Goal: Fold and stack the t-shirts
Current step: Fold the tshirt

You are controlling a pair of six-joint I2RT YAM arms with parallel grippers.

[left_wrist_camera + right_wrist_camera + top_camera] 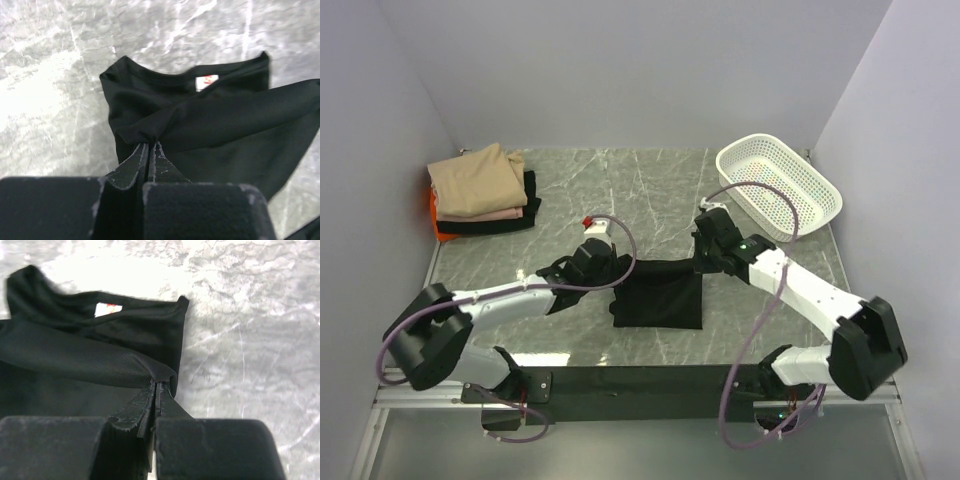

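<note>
Nearest me, the black rail (640,380) that carries both arm bases runs along the front edge of the table (650,190); the top is grey stone-look marble with pale veins, and in both wrist views it glares white where the light hits it.

Just beyond the rail lies the black t-shirt (660,295), in the middle of the table between the two arms, part folded into a dark, roughly square shape. My left gripper (150,147) has its fingers pressed together on a bunched fold at the shirt's left side; my right gripper (156,387) is likewise closed, pinching a rolled edge at the shirt's right side. Between the two pinches a band of cloth is lifted and drawn across the layer beneath it; past that band the neck opening lies flat on the marble, with a small pale label (206,81) that carries a red mark.

Further back on the left, close to the wall, sits the stack of folded shirts (475,180): tan on top, a pale pink one under it, then black, with orange showing at the bottom left edge. At the far right stands a white perforated basket (778,185), set at an angle near the right wall; I cannot tell what is in it.

Plain pale walls (640,70) close off the table at the left, back and right.
</note>
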